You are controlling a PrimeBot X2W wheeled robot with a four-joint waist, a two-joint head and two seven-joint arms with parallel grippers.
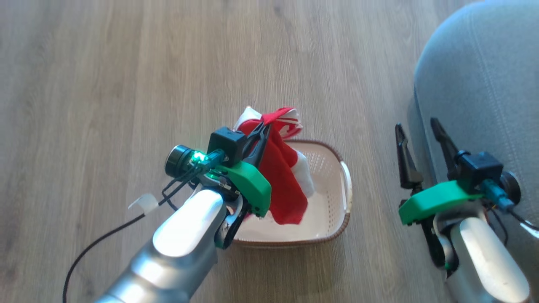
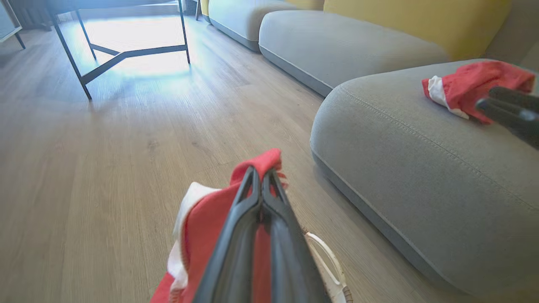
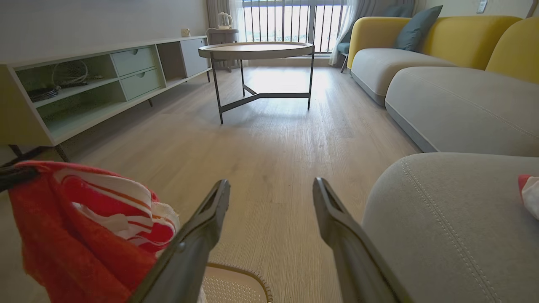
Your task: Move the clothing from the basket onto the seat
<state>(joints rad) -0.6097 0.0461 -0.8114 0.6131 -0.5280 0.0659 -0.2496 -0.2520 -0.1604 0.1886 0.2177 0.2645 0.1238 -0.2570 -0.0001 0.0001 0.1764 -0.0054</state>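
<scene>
Above the basket, the left gripper has its two dark fingers pressed together on a red garment, pinching it near its top fold. From that pinch the fabric hangs down in a long red drape with a white patch along one side (a striped red-and-white part bunches up around the fingertips). Its lower end dangles over the basket's cream bottom, which shows beside the drape; whether the cloth touches that bottom I cannot tell. The basket stands on the pale wood floor, with its brown woven-look rim running all round and one white handle on the side towards the seat.

To the right of the basket, well apart from it, the right gripper hangs with its fingers spread wide and nothing between them, just beside the rounded edge of the grey seat. Farther from the basket, up on the seat's cushion, a second red garment with white trim lies crumpled; the left wrist view shows it just behind the right gripper's dark fingers. A line of light double stitching runs along the cushion's edge.
</scene>
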